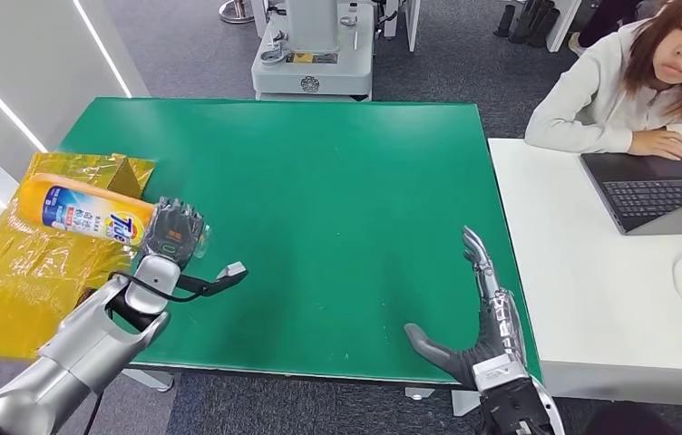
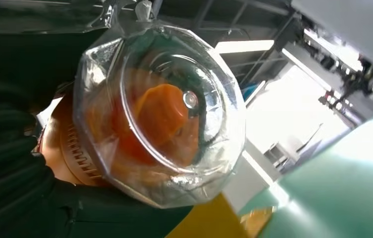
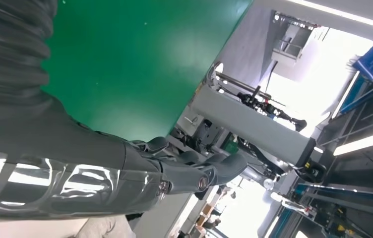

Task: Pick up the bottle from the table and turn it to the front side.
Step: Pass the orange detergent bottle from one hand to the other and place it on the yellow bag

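In the head view, we see our left hand [image 1: 172,234] wrapped around the cap end of the Tide detergent bottle [image 1: 83,212]. The bottle lies on its side with the blue label facing up, at the near-left corner of the green table [image 1: 337,181], its body over the crinkled yellow foil bag [image 1: 29,263] that overhangs that corner. We cannot tell from here whether it rests on the foil or is lifted just clear of it. Our right hand [image 1: 487,313] hovers released at the table's near-right edge, fingers straight and apart, holding nothing. A person works at a laptop [image 1: 655,186] on the white desk [image 1: 564,263] just beside the table.

From the left wrist, the bottle's clear faceted overcap [image 2: 159,114] sits right against our palm, with the orange cap [image 2: 159,111] visible inside it.

From the right wrist, our fingers [image 3: 194,171] stretch out flat past the table's edge.

We judge the bottle stiff plastic, smooth and rather slippery, fairly heavy if full. Whether the bottle holds liquid, we cannot tell. Gripped at the cap, the long body will lever downward; a hold nearer the label should turn it more steadily.
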Motion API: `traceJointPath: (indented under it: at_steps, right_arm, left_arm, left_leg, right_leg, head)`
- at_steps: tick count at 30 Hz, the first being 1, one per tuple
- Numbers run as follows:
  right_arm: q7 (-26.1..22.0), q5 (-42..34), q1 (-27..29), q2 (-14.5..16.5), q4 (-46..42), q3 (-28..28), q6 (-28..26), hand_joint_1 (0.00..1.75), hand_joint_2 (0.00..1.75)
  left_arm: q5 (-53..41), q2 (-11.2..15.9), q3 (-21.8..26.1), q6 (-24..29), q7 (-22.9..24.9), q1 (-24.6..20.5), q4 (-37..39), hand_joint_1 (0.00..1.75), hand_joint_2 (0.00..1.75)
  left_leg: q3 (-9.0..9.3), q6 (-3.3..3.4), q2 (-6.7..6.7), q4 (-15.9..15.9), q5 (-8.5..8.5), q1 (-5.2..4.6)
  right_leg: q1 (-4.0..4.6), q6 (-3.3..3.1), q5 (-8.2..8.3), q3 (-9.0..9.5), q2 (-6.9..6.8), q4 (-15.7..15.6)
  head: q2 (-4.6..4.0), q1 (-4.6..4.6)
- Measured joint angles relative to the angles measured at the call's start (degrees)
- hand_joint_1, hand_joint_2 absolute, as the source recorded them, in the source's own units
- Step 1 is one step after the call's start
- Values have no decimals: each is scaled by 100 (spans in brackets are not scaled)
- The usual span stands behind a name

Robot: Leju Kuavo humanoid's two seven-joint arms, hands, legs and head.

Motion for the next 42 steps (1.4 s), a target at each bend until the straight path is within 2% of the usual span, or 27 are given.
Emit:
traceJointPath:
  at_steps: [4,7,14,17,18,19,20,21,23,24,32,42]
  right_arm:
    - [3,49,-16,36,38,-49,103,0,175]
    - [-7,97,-31,97,61,-85,196,0,175]
    - [-20,293,-80,249,69,-121,381,0,175]
    - [-7,416,-108,311,65,-124,462,0,175]
    - [-1,451,-111,330,62,-124,489,0,175]
    - [3,482,-111,348,60,-125,518,0,175]
    - [6,509,-111,366,58,-125,555,0,175]
    - [6,531,-113,384,59,-126,598,0,175]
    - [6,564,-119,418,59,-126,684,0,175]
    - [6,579,-122,432,59,-126,719,0,175]
    - [6,654,-123,499,59,-126,820,0,175]
    - [33,651,-96,533,59,-125,838,0,175]
  left_arm:
    - [0,166,68,-9,-45,349,-22,175,175]
    - [4,188,243,-13,-395,533,-9,175,175]
    - [86,-159,904,61,-1292,607,491,171,175]
    - [228,-350,1108,112,-1503,470,868,121,175]
    - [276,-406,1163,119,-1532,412,998,120,175]
    - [326,-457,1214,127,-1542,349,1131,132,175]
    - [380,-504,1269,135,-1537,283,1269,121,175]
    - [441,-546,1326,143,-1516,209,1415,94,175]
    - [567,-611,1450,163,-1454,59,1719,16,175]
    - [626,-630,1515,186,-1422,-12,1860,0,175]
    - [905,-669,1973,558,-1261,-364,2645,0,175]
    - [1262,-641,2305,806,-1546,-317,2808,0,175]
  left_leg:
    - [-2,0,-5,0,0,0]
    - [-3,0,-6,0,0,0]
    - [-3,0,-7,3,1,0]
    - [-3,0,-7,4,1,0]
    - [-3,0,-7,5,1,0]
    - [-3,-1,-7,5,2,0]
    - [-3,-1,-7,5,2,0]
    - [-3,-1,-7,5,2,1]
    - [-3,-1,-6,5,2,1]
    - [-3,-1,-6,5,2,1]
    - [-2,-2,-3,2,2,1]
    - [4,-2,-4,0,2,1]
  right_leg:
    - [0,0,0,-1,-7,-1]
    - [0,0,0,-1,-8,-1]
    - [0,1,1,-2,-9,-1]
    - [0,2,4,-2,-9,-1]
    - [0,2,5,-2,-9,-1]
    - [0,1,5,-2,-9,0]
    - [0,1,5,-2,-9,0]
    - [0,1,5,-2,-8,0]
    - [0,1,5,-2,-7,1]
    - [0,1,5,-2,-7,1]
    - [0,0,5,0,-5,3]
    - [0,0,5,5,-6,4]
  head:
    - [0,1]
    - [0,1]
    - [0,1]
    - [0,0]
    - [0,0]
    - [0,1]
    - [0,0]
    - [0,0]
    - [0,0]
    - [0,0]
    - [0,1]
    - [0,1]
